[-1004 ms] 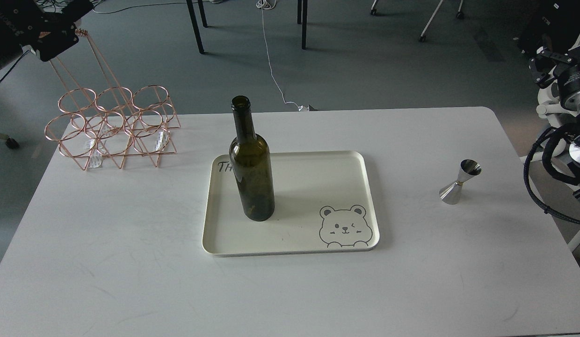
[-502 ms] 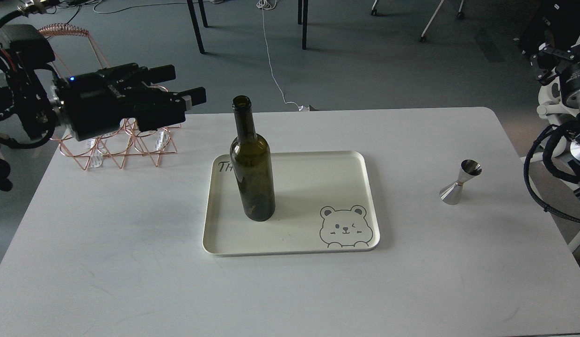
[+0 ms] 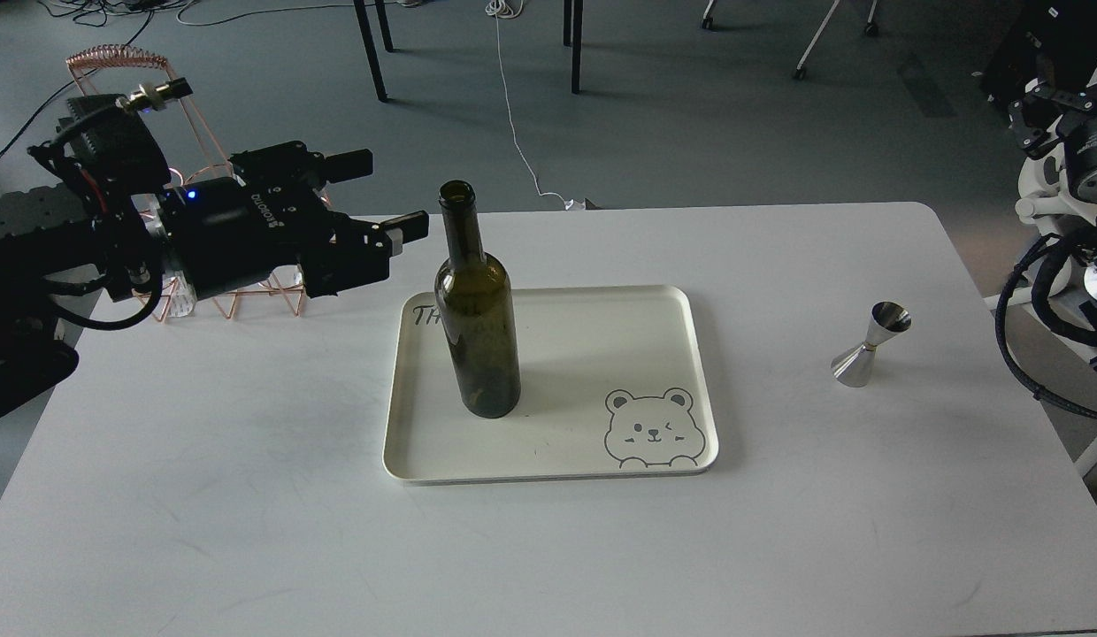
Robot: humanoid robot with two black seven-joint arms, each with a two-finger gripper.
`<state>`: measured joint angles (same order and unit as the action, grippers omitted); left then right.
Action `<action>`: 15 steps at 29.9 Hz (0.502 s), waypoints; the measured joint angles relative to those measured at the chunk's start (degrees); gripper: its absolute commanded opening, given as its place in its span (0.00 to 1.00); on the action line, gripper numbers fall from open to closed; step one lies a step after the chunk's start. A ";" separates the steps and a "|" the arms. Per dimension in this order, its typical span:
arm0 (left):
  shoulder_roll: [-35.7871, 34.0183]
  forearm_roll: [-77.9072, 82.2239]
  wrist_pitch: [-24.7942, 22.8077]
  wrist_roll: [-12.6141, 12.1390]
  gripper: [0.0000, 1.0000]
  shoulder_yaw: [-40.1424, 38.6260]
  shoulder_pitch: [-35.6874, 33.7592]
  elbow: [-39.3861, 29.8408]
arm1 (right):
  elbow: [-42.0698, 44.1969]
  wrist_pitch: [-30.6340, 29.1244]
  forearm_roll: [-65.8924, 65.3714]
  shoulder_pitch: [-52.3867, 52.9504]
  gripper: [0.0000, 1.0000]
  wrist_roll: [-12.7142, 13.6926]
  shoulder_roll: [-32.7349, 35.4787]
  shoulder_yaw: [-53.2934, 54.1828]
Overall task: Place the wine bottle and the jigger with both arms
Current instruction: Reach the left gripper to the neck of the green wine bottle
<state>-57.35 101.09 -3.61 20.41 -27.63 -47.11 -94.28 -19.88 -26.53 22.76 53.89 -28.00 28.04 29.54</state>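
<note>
On the white worktop (image 3: 248, 495) nearest me sits a cream tray (image 3: 566, 460) with a bear drawing at its 4 o'clock corner. The wine bottle (image 3: 478, 336) stands upright on the tray's left part. The jigger (image 3: 870, 345) stands upright on the bare worktop at 3 o'clock from the tray, well apart from it. My left gripper (image 3: 385, 196) hovers at 9 o'clock of the bottle's neck, jaws spread apart and holding nothing, the nearer fingertip just short of the glass. Behind it stands a copper wire rack (image 3: 248, 296). My right gripper (image 3: 1035, 119) is at the far right edge, probably end-on; I cannot tell how its jaws stand.
</note>
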 measured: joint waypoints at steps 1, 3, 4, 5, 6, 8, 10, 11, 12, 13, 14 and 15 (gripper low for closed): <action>0.04 0.08 0.12 0.03 0.98 0.46 0.00 -0.25 | 0.01 0.00 0.00 0.00 0.99 0.00 0.00 0.00; 0.62 0.26 0.52 0.04 0.98 1.47 0.00 -0.61 | 0.02 0.00 0.00 0.01 0.99 0.00 0.00 0.00; 1.22 0.35 0.82 0.04 0.98 1.83 0.00 -0.68 | 0.02 0.00 0.00 0.03 0.99 0.00 0.00 0.00; 1.79 0.45 1.02 0.04 0.98 2.04 0.01 -0.69 | 0.03 -0.01 -0.01 0.06 0.99 0.00 0.00 0.00; 2.40 0.62 1.16 0.02 0.98 2.19 0.01 -0.66 | 0.06 0.00 -0.03 0.08 0.99 0.00 0.00 0.00; 3.54 1.33 1.28 -0.12 0.97 2.30 0.01 -0.43 | 0.09 0.00 -0.07 0.09 0.99 0.00 0.00 -0.01; 4.99 2.17 1.32 -0.23 0.96 2.39 0.06 0.17 | 0.14 0.00 -0.08 0.11 0.99 0.00 0.00 -0.01; 5.80 2.39 1.35 -0.23 0.96 2.43 0.08 0.68 | 0.14 0.00 -0.08 0.15 0.99 0.00 0.00 -0.01; 6.83 2.57 1.38 -0.26 0.96 2.46 0.09 1.45 | 0.14 0.00 -0.08 0.23 0.99 0.00 0.00 -0.01; 7.84 2.68 1.40 -0.25 0.95 2.48 0.11 2.20 | 0.15 0.00 -0.08 0.28 0.99 0.00 0.00 -0.01; 8.59 2.74 1.40 -0.26 0.94 2.49 0.12 2.74 | 0.16 0.00 -0.09 0.29 0.99 0.00 0.00 -0.01; 9.31 2.77 1.41 -0.26 0.94 2.49 0.12 3.20 | 0.19 0.00 -0.09 0.31 0.99 0.00 0.00 -0.01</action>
<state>-48.04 103.86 -2.21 20.15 -25.14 -46.99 -91.08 -19.69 -26.53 22.67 54.19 -28.00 28.04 29.53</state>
